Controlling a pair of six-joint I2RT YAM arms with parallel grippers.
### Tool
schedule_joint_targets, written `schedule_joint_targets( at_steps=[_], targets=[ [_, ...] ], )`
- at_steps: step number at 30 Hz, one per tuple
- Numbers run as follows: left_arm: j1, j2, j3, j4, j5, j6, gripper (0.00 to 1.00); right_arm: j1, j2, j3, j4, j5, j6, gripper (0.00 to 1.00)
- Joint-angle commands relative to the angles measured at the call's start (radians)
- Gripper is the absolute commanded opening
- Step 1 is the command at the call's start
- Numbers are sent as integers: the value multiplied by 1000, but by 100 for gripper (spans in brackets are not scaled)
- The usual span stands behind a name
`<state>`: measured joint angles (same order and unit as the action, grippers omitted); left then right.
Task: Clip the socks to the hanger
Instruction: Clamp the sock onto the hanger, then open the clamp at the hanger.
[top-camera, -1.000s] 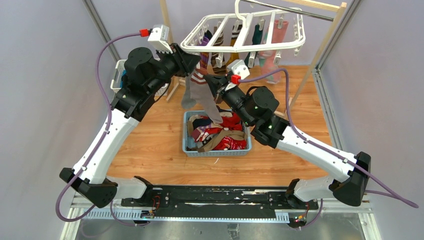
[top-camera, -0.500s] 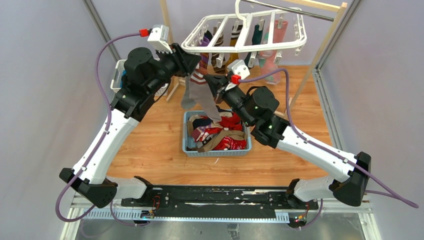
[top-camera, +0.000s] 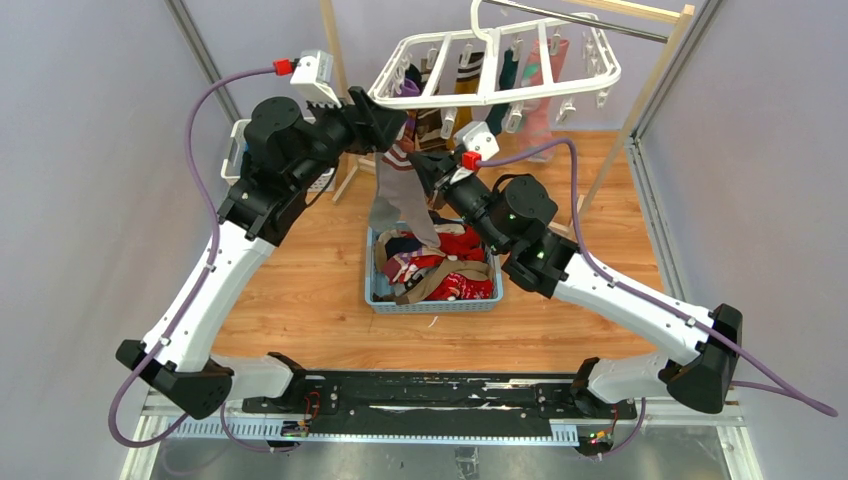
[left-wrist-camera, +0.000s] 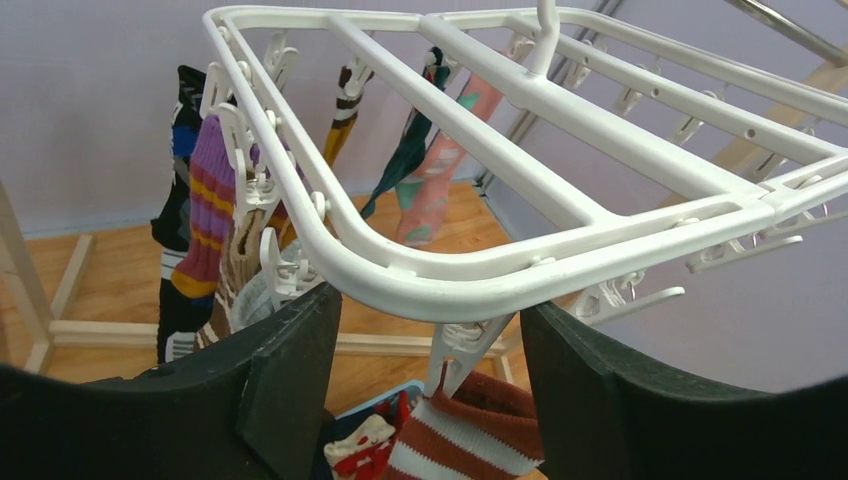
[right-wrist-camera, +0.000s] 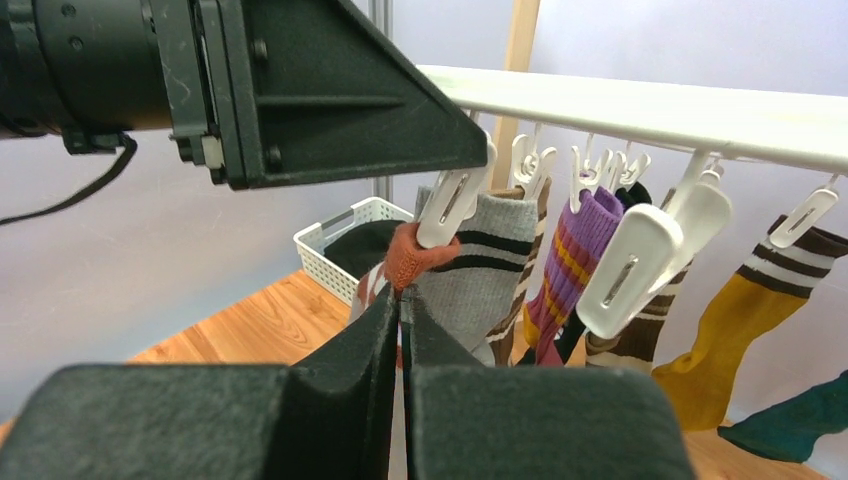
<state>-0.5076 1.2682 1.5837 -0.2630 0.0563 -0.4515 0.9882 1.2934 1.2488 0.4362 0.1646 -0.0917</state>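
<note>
- The hanger (left-wrist-camera: 480, 283) hangs from a rail (top-camera: 590, 20) above the far edge of the tabletop (top-camera: 300, 290). It tilts, with its near-left corner lowest.
- At that near-left corner, a clip (left-wrist-camera: 458, 350) on the rim's underside bites the red-and-white cuff of a striped sock (left-wrist-camera: 470, 435). The sock's grey foot dangles towards the middle of the tabletop.
- At least 5 hung socks (left-wrist-camera: 205, 215) are clipped along the left and far sides: purple-striped, black-and-blue, mustard-brown, teal and pink. Many other clips carry nothing.
- The left gripper (left-wrist-camera: 430, 310) stands wide apart, 1 finger on each side of the rim and clip. It touches neither and has hold of nothing.
- The right gripper (right-wrist-camera: 400, 295) is pressed fully together just under the same clip. A thin fold of the striped sock appears to be pinched between its tips.
- My reading: this sock looks clipped, and what remains for it is the right gripper letting go, so that the clip alone bears it.
- A heap of loose socks (top-camera: 440, 262) fills the blue basket (top-camera: 435, 305) at the middle of the tabletop, so most of the task is left to do.
</note>
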Motion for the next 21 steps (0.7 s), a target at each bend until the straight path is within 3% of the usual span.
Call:
schedule_joint_targets(
  at_steps=[1, 5, 9, 16, 21],
  targets=[
    [-8, -34, -18, 23, -25, 20, 73, 13, -28, -34, -14, -26, 34, 11],
    [-8, -54, -31, 15, -33, 37, 74, 12, -45, -42, -79, -38, 71, 44],
    [-8, -71, -50, 0, -22, 51, 74, 4, -107, -61, -173, -60, 86, 61],
    [-8, -106, -83, 2, 29, 90, 72, -83, -274, -174, -239, -1, 108, 61],
    [-8, -115, -94, -20, 91, 113, 70, -177, -292, -178, -221, 8, 96, 60]
  ],
)
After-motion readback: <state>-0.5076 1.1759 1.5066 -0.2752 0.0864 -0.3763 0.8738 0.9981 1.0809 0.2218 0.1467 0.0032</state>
